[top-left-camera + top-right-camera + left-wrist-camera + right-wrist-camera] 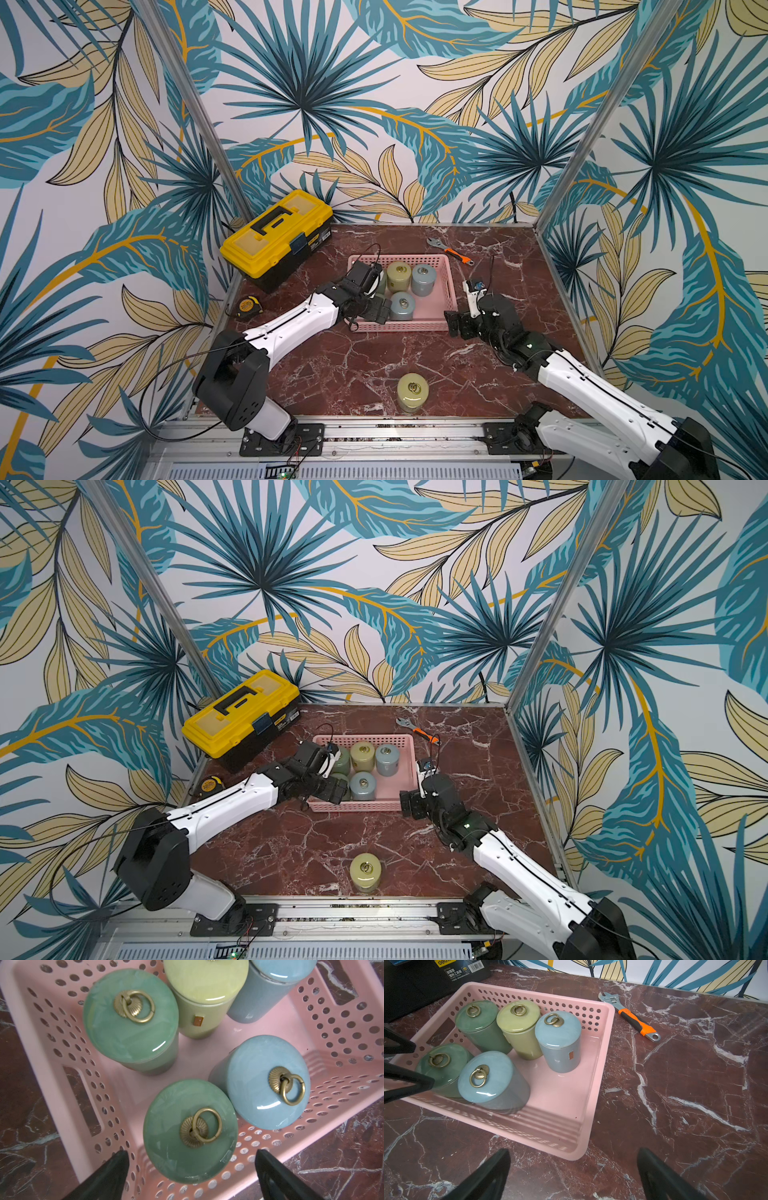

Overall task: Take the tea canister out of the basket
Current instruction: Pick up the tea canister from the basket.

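jaws wide, five canisters (pixel 494 1082) in pink basket (pixel 560 1095)

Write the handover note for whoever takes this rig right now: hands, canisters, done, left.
Left hand: open, empty, over the near green tea canister in the pink basket, fingers either side of its lid.
Right hand: open, empty, above the table by the basket's near corner.
Also in the basket, upright: far green canister, yellow-green canister, far blue canister, near blue canister.
Done: a second yellow-green canister stands on the table near the front edge, outside the basket.
Left: probably close on the near green one, lift it out, set it down.
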Robot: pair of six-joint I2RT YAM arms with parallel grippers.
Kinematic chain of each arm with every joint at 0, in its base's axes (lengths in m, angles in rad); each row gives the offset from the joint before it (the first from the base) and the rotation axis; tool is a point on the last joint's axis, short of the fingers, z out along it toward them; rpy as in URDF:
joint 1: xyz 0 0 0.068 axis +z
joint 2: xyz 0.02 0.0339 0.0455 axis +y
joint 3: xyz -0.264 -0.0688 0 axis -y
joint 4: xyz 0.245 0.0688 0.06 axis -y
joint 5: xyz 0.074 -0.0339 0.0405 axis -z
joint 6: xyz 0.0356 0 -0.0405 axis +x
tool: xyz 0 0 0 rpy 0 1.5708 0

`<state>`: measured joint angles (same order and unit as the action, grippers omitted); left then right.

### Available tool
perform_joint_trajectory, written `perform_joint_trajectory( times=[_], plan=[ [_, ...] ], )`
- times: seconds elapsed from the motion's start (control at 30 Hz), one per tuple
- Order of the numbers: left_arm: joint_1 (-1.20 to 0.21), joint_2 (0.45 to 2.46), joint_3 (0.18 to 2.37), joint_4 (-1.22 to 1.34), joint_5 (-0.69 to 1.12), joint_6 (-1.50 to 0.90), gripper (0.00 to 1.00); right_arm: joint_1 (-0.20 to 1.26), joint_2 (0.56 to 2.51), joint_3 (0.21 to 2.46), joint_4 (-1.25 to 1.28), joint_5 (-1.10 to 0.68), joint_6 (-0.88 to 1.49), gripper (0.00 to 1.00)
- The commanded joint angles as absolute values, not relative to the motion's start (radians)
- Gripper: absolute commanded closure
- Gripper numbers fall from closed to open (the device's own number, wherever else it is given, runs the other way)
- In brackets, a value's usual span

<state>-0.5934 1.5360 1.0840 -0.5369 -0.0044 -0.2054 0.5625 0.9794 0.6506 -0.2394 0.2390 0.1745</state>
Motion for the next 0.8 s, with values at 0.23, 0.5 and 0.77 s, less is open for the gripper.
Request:
perform_joint_trajectory(
  times=[0.23, 0.5, 0.77],
  plan=[
    [-0.607, 1.605, 1.157, -0.544, -0.041, -0.186, 0.0, 0.56, 0.982, 0.634, -0.227, 0.247, 0.164, 0.01],
    [-0.61, 1.638, 1.165, -0.531, -0.085, -0.185, 0.0, 0.56, 0.985, 0.635, -0.228, 0.245, 0.164, 0.01],
    [-0.611, 1.68, 1.184, -0.513, -0.087, -0.18, 0.03, 0.56, 0.991, 0.637, -0.227, 0.241, 0.163, 0.01]
  ],
)
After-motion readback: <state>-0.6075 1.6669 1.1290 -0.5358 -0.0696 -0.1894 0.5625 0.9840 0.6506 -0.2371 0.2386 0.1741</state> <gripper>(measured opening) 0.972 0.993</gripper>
